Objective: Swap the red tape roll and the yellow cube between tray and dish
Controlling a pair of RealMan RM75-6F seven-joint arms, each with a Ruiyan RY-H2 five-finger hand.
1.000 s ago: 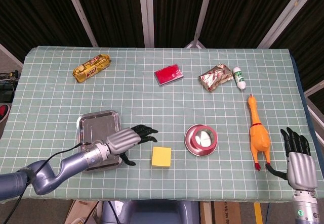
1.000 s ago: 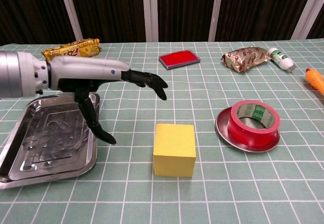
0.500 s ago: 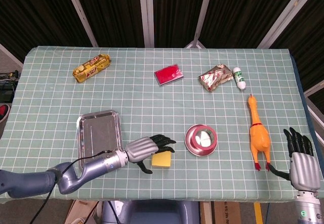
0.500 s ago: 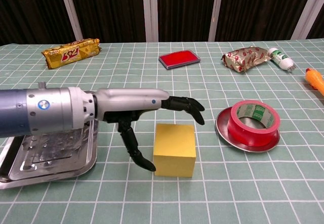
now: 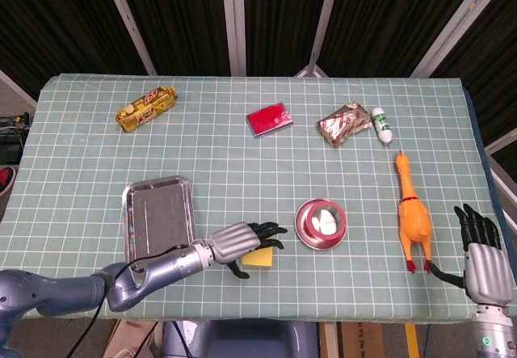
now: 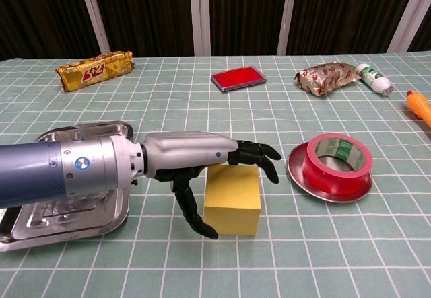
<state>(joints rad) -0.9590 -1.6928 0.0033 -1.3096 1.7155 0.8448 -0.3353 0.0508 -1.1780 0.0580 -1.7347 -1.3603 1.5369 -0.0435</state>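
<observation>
The left robot hand, having crossed from the tray, is settling open-fingered over the yellow cube, ungrasped.

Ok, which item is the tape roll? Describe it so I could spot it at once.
Start from the rubber chicken on the right side of the table and look left to the round metal dish. The tape roll lies flat in it: the only red ring, with a green-and-white printed core.

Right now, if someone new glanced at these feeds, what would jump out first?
The left hand draped over the yellow cube near the table's front edge, fingers spread, between the metal tray and the dish holding the red tape roll. Next, the orange rubber chicken on the right, to the left of the open right hand.
</observation>
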